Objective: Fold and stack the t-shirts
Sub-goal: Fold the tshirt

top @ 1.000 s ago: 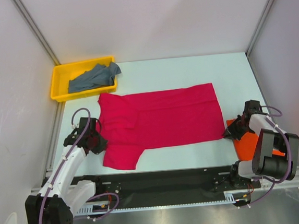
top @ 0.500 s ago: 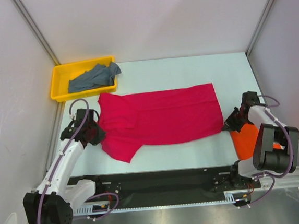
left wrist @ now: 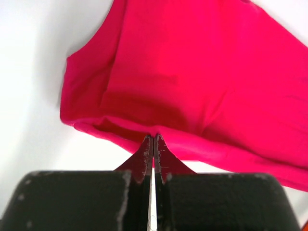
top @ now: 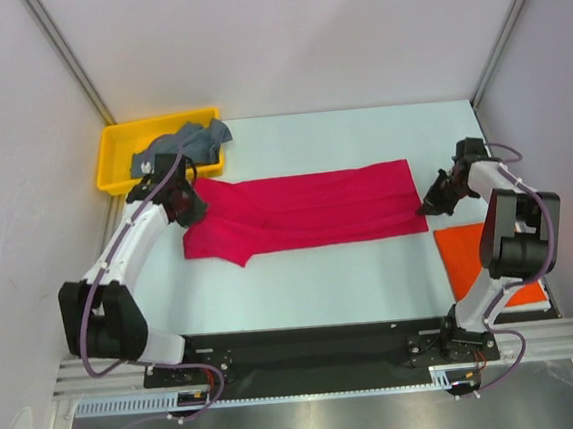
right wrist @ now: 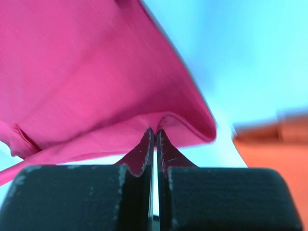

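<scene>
Folding the crimson-pink shirt (top: pixel 306 208) is underway, left tool (top: pixel 187 205) and right tool (top: pixel 434 202) clenched on its ends; orange-red shirt (top: pixel 486 262) looks folded, grey-blue shirt (top: pixel 185 143) waits in tray (top: pixel 112 168).

L fingers (left wrist: pixel 144 155), pinching the crimson shirt (top: pixel 306 208) edge, went from the near-left of the table (top: pixel 354 294) up to the far side, now just by the yellow tray (top: pixel 111 162). R fingers (right wrist: pixel 143 155), pinching the hem, moved far-ward too, off the orange shirt (top: pixel 476 258), which shows more now. Crimson shirt's near half got pulled over: narrower band, near sleeve still sticking out.
</scene>
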